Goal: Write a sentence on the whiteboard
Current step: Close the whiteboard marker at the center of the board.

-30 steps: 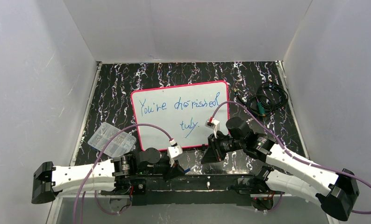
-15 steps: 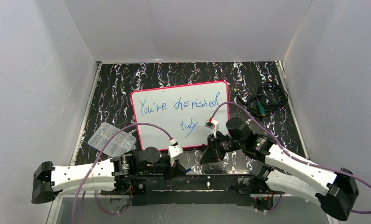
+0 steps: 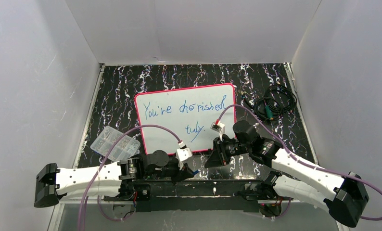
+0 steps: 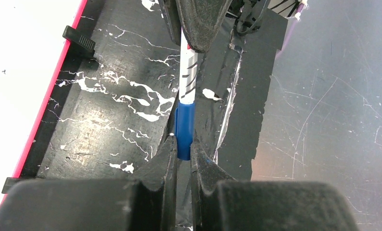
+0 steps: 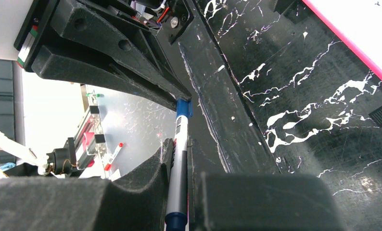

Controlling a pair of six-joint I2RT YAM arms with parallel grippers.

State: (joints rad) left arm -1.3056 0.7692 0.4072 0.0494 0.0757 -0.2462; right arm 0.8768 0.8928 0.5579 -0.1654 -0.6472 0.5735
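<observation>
The whiteboard [image 3: 155, 137], white with a pink-red frame, lies mid-table; its edge also shows in the wrist views [image 4: 20, 57] [image 5: 367, 29]. The sentence [image 3: 185, 109] is on it in blue cursive, two lines. In front of the board my two grippers meet tip to tip. My left gripper [image 3: 191, 171] [image 4: 183, 140] is shut on a blue cap [image 4: 184, 122] [image 5: 183, 108]. My right gripper [image 3: 209, 162] [image 5: 179, 144] is shut on the white marker [image 4: 189, 72] [image 5: 179, 168]. The marker's end sits in the cap.
A clear plastic box [image 3: 114, 143] sits left of the board, by the left arm. Coiled black cables [image 3: 274, 103] lie at the back right. Black clips [image 4: 78, 41] stick out at the board's near edge. White walls enclose the table on three sides.
My left arm has shifted right and slightly forward, and the right gripper has edged left, bringing cap and marker closer together. Both grippers stay shut.
</observation>
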